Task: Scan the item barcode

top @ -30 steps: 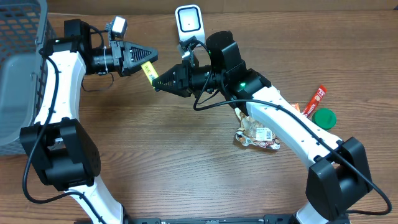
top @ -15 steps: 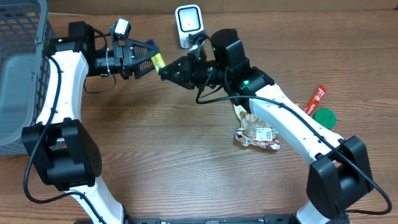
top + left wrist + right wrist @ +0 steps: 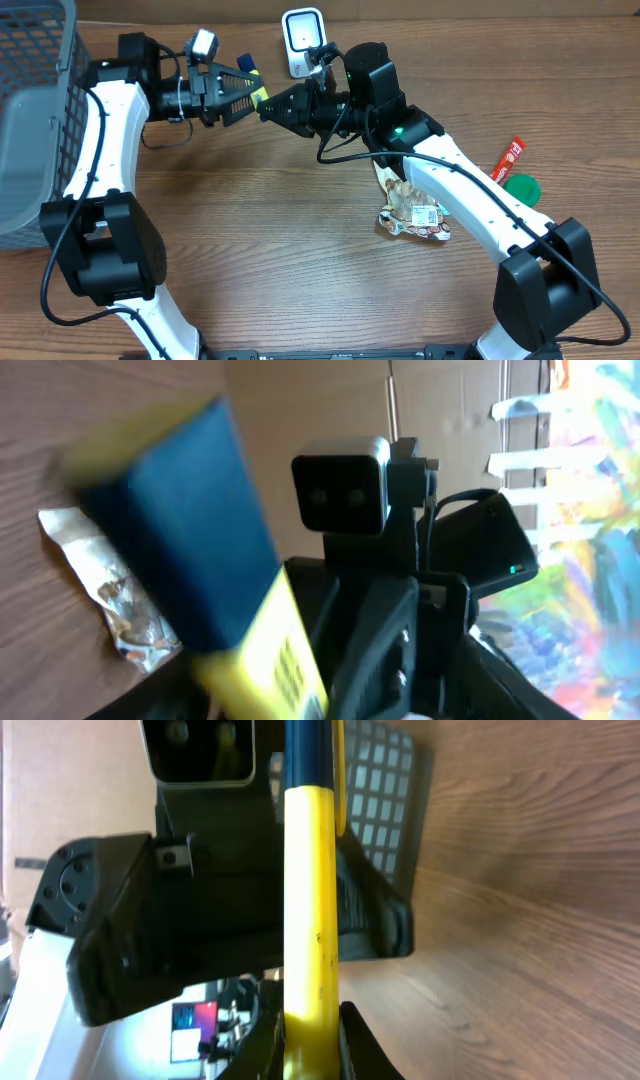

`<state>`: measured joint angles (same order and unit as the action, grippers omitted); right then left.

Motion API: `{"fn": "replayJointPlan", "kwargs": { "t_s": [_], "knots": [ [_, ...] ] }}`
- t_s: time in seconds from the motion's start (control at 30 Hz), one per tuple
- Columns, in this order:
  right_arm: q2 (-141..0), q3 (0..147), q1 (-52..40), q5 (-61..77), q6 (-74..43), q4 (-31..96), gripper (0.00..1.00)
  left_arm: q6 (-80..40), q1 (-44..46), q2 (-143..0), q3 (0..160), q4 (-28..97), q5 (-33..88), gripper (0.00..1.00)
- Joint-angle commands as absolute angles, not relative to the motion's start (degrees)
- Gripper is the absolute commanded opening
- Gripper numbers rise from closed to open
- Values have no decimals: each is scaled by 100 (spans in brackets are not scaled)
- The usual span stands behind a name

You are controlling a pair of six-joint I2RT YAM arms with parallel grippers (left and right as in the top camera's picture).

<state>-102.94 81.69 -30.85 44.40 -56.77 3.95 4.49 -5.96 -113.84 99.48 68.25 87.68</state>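
A brown wood-grain surface (image 3: 260, 250) lies evenly lit. Along its far edge stands a plain tan wall (image 3: 480, 8) with white tape strips (image 3: 520, 407) on it.

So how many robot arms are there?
2. The left arm reaches up beside the basket. The right arm comes from the lower right and holds the yellow-and-blue item near the scanner.

I see the desk (image 3: 280, 290) straight down from overhead, while my two wrist cameras face each other closely, sharing the item (image 3: 310, 920).
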Motion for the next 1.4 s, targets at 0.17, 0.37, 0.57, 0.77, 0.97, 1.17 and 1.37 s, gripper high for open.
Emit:
{"fn": "replayJointPlan", "kwargs": {
  "t_s": [0.17,0.37,0.57,0.77,0.97,1.17,1.37],
  "knots": [
    [-10287,8147,-3186,4875,-5612,351,6,-322,-596,-11336,10077,5852,8809,56],
    [-10287,8147,-3168,4845,-5614,338,6,-862,-602,-11336,10077,5378,8807,55],
    [-10287,8147,-3103,4788,-5614,351,6,-862,-615,-11336,10077,5520,8748,40],
    [-10287,8147,-3098,4759,-5614,399,7,-958,-648,-11336,10077,5450,8512,36],
    [-10287,8147,-3098,4696,-5564,523,7,-1441,-652,-11336,10077,4895,8455,35],
    [-10287,8147,-3098,4698,-5564,521,7,-1559,-650,-11336,10077,4901,8042,20],
    [-10287,8147,-3098,4698,-5548,523,9,-1570,-650,-11336,10077,4899,8036,9]
  ]
}}
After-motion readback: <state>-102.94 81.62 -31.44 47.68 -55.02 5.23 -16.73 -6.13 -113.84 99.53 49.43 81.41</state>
